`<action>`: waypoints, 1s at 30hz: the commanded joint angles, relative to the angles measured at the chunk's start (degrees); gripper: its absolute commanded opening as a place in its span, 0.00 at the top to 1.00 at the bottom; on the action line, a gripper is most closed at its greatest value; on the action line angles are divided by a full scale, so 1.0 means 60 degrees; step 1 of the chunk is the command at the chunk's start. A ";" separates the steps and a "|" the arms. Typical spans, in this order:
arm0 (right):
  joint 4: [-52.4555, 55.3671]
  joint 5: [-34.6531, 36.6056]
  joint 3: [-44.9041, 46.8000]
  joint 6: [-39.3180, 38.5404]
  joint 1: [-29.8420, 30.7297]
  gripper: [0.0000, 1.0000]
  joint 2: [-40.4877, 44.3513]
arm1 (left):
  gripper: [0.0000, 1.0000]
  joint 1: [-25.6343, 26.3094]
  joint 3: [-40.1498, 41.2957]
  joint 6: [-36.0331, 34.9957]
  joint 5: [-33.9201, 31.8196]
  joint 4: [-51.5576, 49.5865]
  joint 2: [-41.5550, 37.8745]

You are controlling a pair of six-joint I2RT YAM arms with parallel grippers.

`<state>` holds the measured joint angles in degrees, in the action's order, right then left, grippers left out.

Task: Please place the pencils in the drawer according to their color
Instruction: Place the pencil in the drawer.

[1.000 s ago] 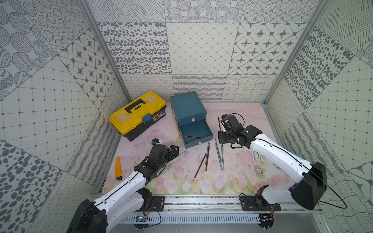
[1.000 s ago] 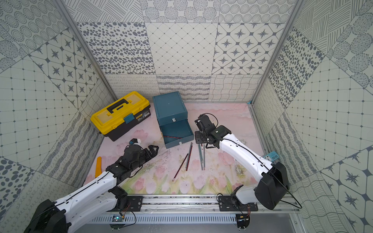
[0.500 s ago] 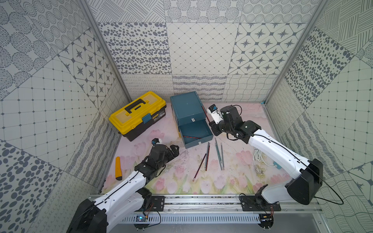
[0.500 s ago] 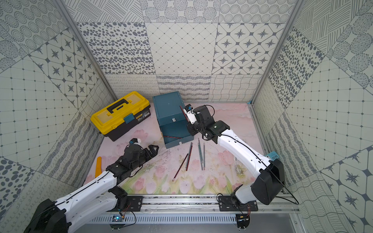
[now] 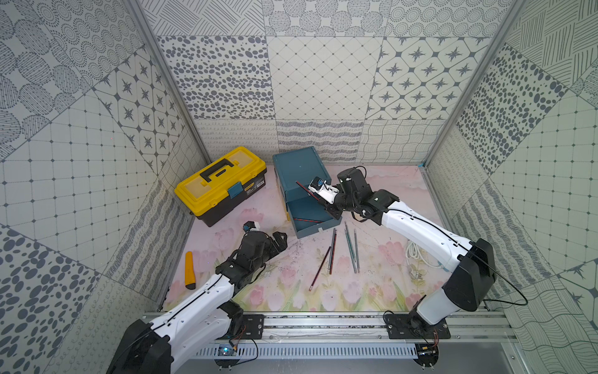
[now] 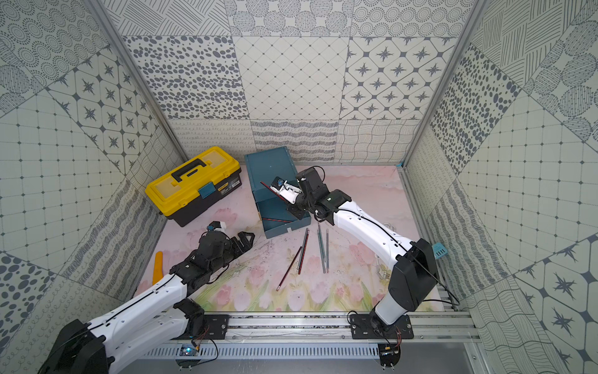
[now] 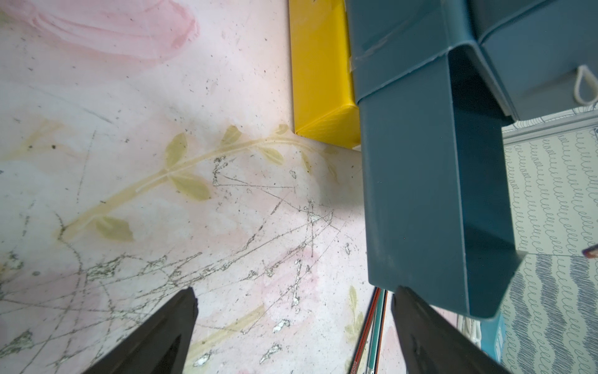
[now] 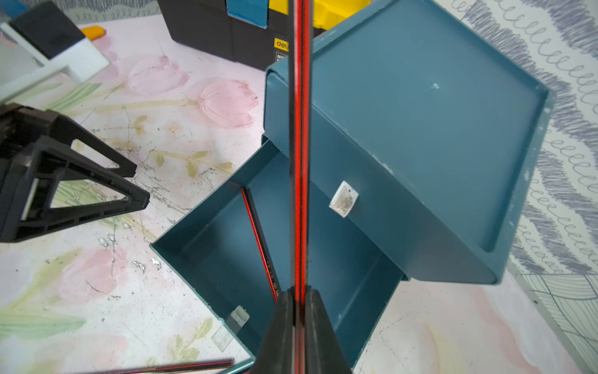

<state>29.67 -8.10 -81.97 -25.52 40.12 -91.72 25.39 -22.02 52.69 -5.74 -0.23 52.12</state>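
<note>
Right tool [image 8: 299, 296] moved over open drawer [image 8: 207, 226], red-striped pencil [image 8: 299, 129] clamped above it

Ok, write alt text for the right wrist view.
Black fingers clamp a red-and-black striped pencil over the open teal drawer of a small cabinet. A matching pencil lies inside that drawer.

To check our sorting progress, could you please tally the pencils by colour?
Red-and-black pencils: 4 (right gripper holds one, one in the drawer, two on the mat)
Grey-teal pencils: 3, perhaps 4, lying close together
Total: 7, perhaps 8
</note>
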 commanded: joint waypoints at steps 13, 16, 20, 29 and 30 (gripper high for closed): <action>-0.0247 0.0996 -0.0401 -0.1773 0.0059 1.00 -0.1108 | 0.01 -0.0065 -0.0191 0.0011 -0.0069 0.0407 0.0071; -0.0193 0.1056 -0.0371 -0.1811 0.0070 1.00 -0.1181 | 0.01 -0.0061 -0.0184 0.0019 -0.0084 0.0410 0.0099; -0.0140 0.1082 -0.0313 -0.1769 0.0088 0.94 -0.1207 | 0.01 -0.0051 -0.0200 0.0032 -0.0084 0.0420 0.0142; -0.0062 0.1269 -0.0159 -0.1700 0.0216 0.78 -0.1208 | 0.01 -0.0062 -0.0223 0.0118 0.0088 0.0620 0.0336; -0.0067 0.1287 -0.0151 -0.1694 0.0229 0.75 -0.1202 | 0.01 -0.0068 -0.0229 0.0111 0.0091 0.0626 0.0340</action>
<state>30.22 -1.08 -82.54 -35.70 41.10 -98.24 25.34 -22.33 52.88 -5.72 -0.19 53.69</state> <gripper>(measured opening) 0.238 0.993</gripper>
